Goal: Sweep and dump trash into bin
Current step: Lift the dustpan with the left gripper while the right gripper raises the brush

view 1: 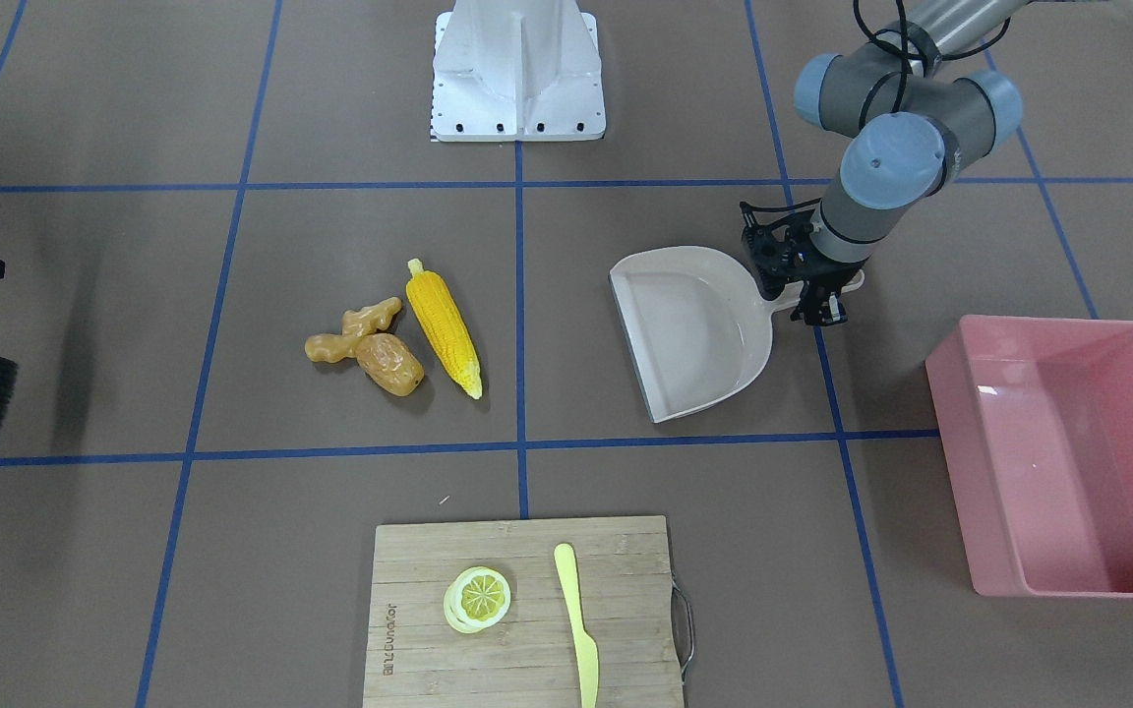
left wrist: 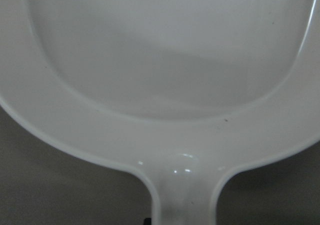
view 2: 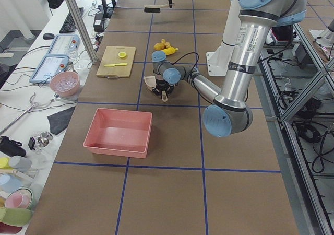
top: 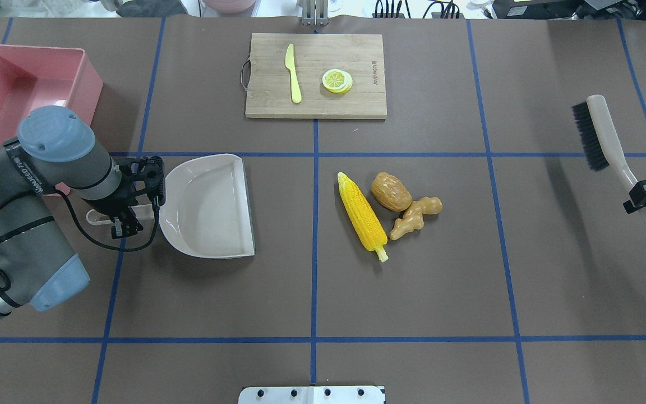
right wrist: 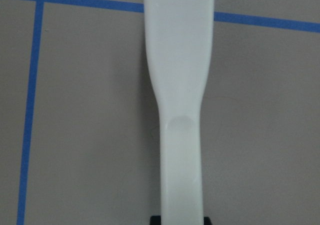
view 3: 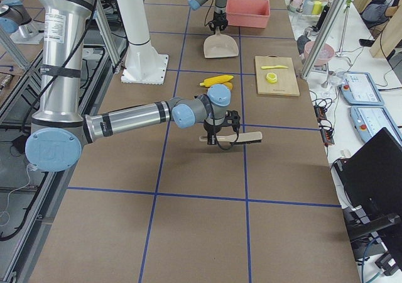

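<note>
The corn, potato and ginger lie bunched just right of the table's middle, potato touching ginger and the corn just beside them. The bin sits well apart at the far left corner, open and holding nothing I can see.

The dustpan rests flat to the left of the pile with its open lip toward it. The left gripper looks clamped on its handle. The brush hangs at the far right, its handle pinched in the right gripper.

Risks, as I judge them:
- All three pieces are rounded, so a fast stroke could send the corn rolling past the lip.
- The gap to the dustpan is wide. One long push may scatter the pile, and the ginger's knobs may snag the bristles.
- If the lip lifts off the table, pieces slide under it.
- Both grips are near the handle ends, so either tool may twist in the jaws under load.
- A stray sweep toward the board could disturb the lemon slice or the knife.
- Tipping the loaded dustpan too early on the way to the bin would spill it.
</note>
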